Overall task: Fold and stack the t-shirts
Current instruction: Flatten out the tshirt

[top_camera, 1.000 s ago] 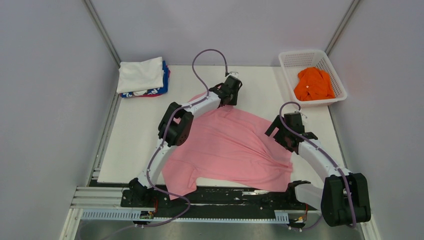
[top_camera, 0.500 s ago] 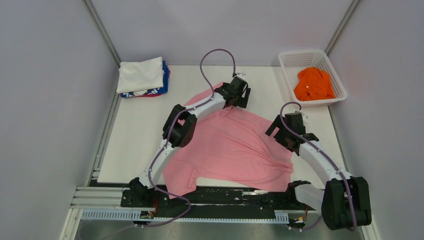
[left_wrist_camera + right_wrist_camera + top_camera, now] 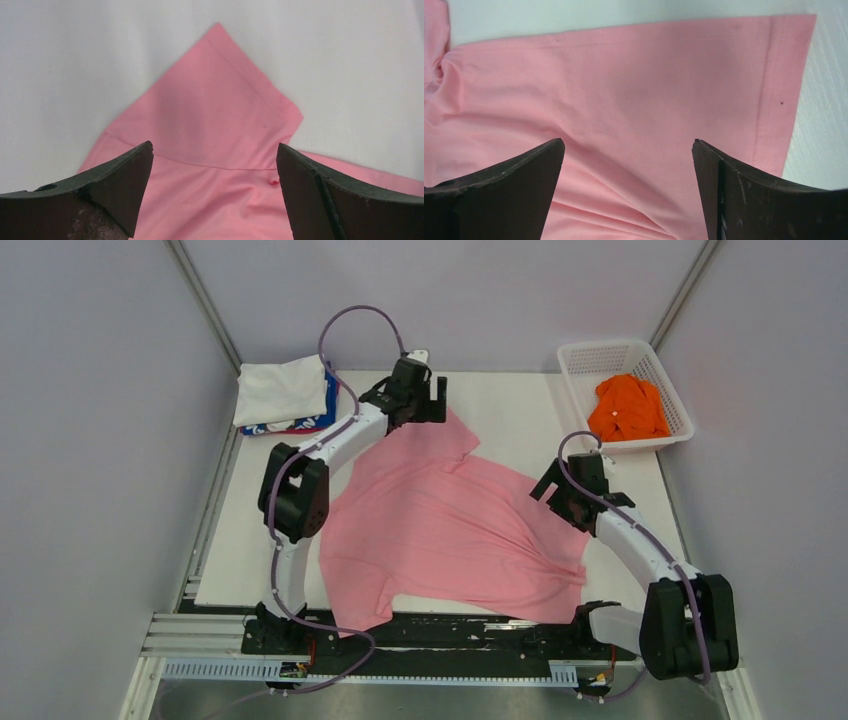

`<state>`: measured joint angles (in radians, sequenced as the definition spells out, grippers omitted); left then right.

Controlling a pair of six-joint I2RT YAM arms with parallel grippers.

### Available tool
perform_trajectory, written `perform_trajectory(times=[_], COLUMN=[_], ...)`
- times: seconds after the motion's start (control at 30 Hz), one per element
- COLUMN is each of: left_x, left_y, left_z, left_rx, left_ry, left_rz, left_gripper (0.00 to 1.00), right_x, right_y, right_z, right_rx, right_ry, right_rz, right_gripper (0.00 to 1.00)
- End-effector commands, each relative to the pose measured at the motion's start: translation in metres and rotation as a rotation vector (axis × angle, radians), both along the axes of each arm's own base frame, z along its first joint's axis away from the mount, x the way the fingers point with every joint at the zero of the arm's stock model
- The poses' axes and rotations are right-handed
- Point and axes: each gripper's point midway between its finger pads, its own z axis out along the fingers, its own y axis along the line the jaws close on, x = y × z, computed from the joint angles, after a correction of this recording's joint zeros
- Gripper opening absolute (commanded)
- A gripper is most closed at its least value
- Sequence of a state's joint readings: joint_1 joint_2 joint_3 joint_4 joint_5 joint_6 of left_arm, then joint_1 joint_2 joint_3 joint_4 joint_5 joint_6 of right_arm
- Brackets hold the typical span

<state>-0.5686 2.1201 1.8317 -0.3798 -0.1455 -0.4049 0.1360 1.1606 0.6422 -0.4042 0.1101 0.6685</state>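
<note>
stack [image 3: 283,390]: two folded, 11 o'clock
pink shirt [image 3: 450,530]: flat, unfolded, centre
orange shirt [image 3: 627,408]: waiting, 1 o'clock
left pincer [image 3: 215,155]: spread wide, empty
right pincer [image 3: 629,150]: spread wide, empty

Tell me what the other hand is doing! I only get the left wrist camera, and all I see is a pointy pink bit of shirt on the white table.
Observer: The right hand is open over a stitched edge of the pink shirt, gripping nothing.
Operator: Are there more shirts anywhere?
Observer: Yes, an orange shirt lies crumpled in a white basket at the far right.
Operator: Is any shirt folded already?
Observer: A folded white shirt sits on top of a blue and red one at the far left.
</note>
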Motion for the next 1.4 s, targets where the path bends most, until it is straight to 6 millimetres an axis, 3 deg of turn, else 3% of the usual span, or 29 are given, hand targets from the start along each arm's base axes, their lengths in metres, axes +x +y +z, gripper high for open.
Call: perform_trajectory(times=[0.0, 0.1, 0.37, 0.57, 0.7, 0.83, 0.97, 1.0, 1.03, 1.13, 1.27, 1.37], left_x=[-0.01, -0.013, 0.0, 0.011, 0.014, 0.019, 0.042, 0.044, 0.052, 0.062, 0.081, 0.092], left_y=[0.01, 0.015, 0.043, 0.112, 0.179, 0.212, 0.211, 0.207, 0.204, 0.192, 0.185, 0.185], left_z=[-0.021, -0.044, -0.091, -0.107, -0.115, -0.114, -0.102, -0.11, -0.103, -0.113, -0.113, -0.119], left_rx=[-0.078, -0.104, -0.156, -0.115, -0.079, -0.096, -0.104, -0.108, -0.123, -0.158, -0.183, -0.178], left_ry=[0.07, 0.135, 0.237, 0.266, 0.282, 0.275, 0.244, 0.263, 0.25, 0.275, 0.257, 0.258], left_rz=[-0.016, -0.016, 0.077, 0.289, 0.486, 0.564, 0.537, 0.523, 0.51, 0.469, 0.46, 0.47], left_gripper=[1.0, 1.0, 1.0, 1.0, 1.0, 1.0, 1.0, 1.0, 1.0, 1.0, 1.0, 1.0], right_x=[0.024, 0.034, 0.064, 0.097, 0.124, 0.158, 0.193, 0.202, 0.209, 0.236, 0.253, 0.264], right_y=[-0.011, -0.016, -0.004, 0.008, 0.021, 0.028, 0.021, 0.016, 0.014, 0.005, -0.011, -0.021], right_z=[-0.004, -0.017, -0.043, -0.056, -0.06, -0.061, -0.065, -0.065, -0.069, -0.07, -0.087, -0.09], right_rx=[-0.043, -0.053, -0.03, -0.004, 0.031, 0.043, -0.014, -0.03, -0.031, -0.023, -0.022, -0.016], right_ry=[0.018, 0.068, 0.132, 0.161, 0.159, 0.136, 0.127, 0.116, 0.119, 0.107, 0.141, 0.137], right_rz=[-0.048, -0.059, -0.004, 0.05, 0.102, 0.141, 0.12, 0.107, 0.102, 0.081, 0.037, 0.017], right_gripper=[1.0, 1.0, 1.0, 1.0, 1.0, 1.0, 1.0, 1.0, 1.0, 1.0, 1.0, 1.0])
